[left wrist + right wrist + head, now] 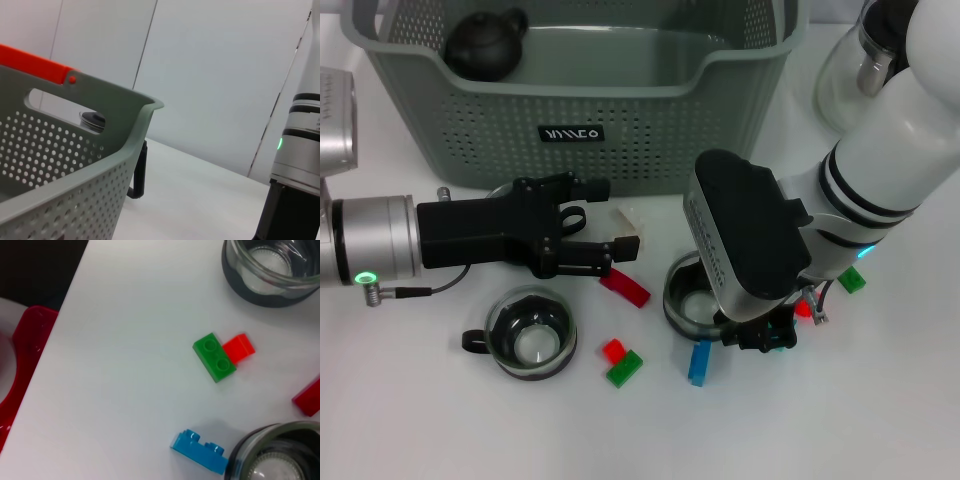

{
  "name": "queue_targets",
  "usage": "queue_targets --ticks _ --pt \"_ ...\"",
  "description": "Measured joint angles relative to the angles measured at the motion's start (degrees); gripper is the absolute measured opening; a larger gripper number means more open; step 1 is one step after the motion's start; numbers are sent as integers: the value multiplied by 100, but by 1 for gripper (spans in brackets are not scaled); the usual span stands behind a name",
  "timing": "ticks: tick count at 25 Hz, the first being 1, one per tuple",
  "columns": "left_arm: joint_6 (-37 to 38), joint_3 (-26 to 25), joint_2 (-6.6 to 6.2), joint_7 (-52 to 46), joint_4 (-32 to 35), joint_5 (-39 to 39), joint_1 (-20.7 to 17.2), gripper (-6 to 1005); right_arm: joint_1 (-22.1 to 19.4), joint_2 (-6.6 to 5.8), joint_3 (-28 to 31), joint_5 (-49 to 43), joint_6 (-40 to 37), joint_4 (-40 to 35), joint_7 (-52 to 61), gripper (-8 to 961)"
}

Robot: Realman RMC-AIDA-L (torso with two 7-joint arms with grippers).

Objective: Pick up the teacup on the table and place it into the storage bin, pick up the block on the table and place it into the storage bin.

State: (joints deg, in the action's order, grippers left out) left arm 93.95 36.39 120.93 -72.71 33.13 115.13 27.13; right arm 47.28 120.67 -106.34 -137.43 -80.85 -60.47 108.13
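White desk (410,420) runs under everything, the storage bin (570,120) along its far edge. The right gripper (760,335) hangs low over one glass teacup (692,298) toward the desk's middle; I cannot tell whether its fingers are parted or closed. The left gripper (605,255), black fingers spread wide apart and grasping nothing, sits just before the bin wall. A second teacup (530,335) rests nearer the front edge, with blue block (699,362), green block (624,369) and red block (624,288) scattered between. To do this well, I'd say the right gripper should straddle the rim squarely, clamp firmly, then lift straight before swinging over the bin.
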Motion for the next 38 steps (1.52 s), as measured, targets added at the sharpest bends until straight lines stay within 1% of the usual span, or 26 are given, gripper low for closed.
queue_targets --ticks 1,8,12,13,15,16,17,18,19,21,22,23,24,27,28,29,30,34,38 --pt "0 0 0 3 0 0 -7 871 10 0 6 0 -21 0 51 245" --pt "1 0 0 3 -2 0 -14 869 61 -9 89 28 -80 8 168 120" --pt "1 0 0 3 -7 0 -15 868 72 -15 342 28 -303 -55 215 49" --pt "1 0 -1 3 -8 0 -14 868 74 -19 435 22 -405 -99 223 49" --pt "1 0 -10 3 -9 0 -21 868 73 -31 707 -5 -696 -266 269 50" --pt "1 0 -15 1 -9 0 -29 867 71 -38 922 -18 -966 -422 302 50" --pt "1 0 -21 -1 -9 0 -41 867 69 -50 1163 -39 -1260 -601 335 50" --pt "2 0 -28 -2 -9 -1 -57 867 84 -55 1605 -69 -1854 -916 366 50" --pt "2 0 -28 -2 -9 -1 -57 867 84 -55 1605 -69 -1854 -916 366 50" --pt "3 0 -34 -3 -9 0 -72 866 171 -61 2214 -91 -2640 -1360 454 50" --pt "9 0 -35 -4 -9 -1 -78 866 268 -76 2593 -93 -3087 -1822 645 50" --pt "19 0 -38 -4 -9 0 -93 866 309 -105 2705 -96 -3245 -2093 786 50" --pt "28 -1 -43 -4 -9 0 -99 866 309 -105 2705 -96 -3245 -2093 786 49" --pt "52 -9 -55 -6 -9 0 -111 865 447 -222 2752 -83 -3314 -2721 1131 49" --pt "58 -9 -52 -6 -9 0 -110 865 629 -225 2791 -93 -3305 -2847 1182 49" --pt "58 -9 -52 -6 -9 0 -110 865 629 -225 2791 -93 -3305 -2847 1182 49" --pt "58 -10 -50 -6 -9 0 -110 864 703 -209 2835 -116 -3290 -2852 1157 49" --pt "32 -9 -33 -1 -9 0 -107 864 959 -66 3025 -250 -2920 -2716 808 49" --pt "29 -9 -26 42 -13 0 -112 863 1136 -42 3055 -88 -2492 -2585 608 50"
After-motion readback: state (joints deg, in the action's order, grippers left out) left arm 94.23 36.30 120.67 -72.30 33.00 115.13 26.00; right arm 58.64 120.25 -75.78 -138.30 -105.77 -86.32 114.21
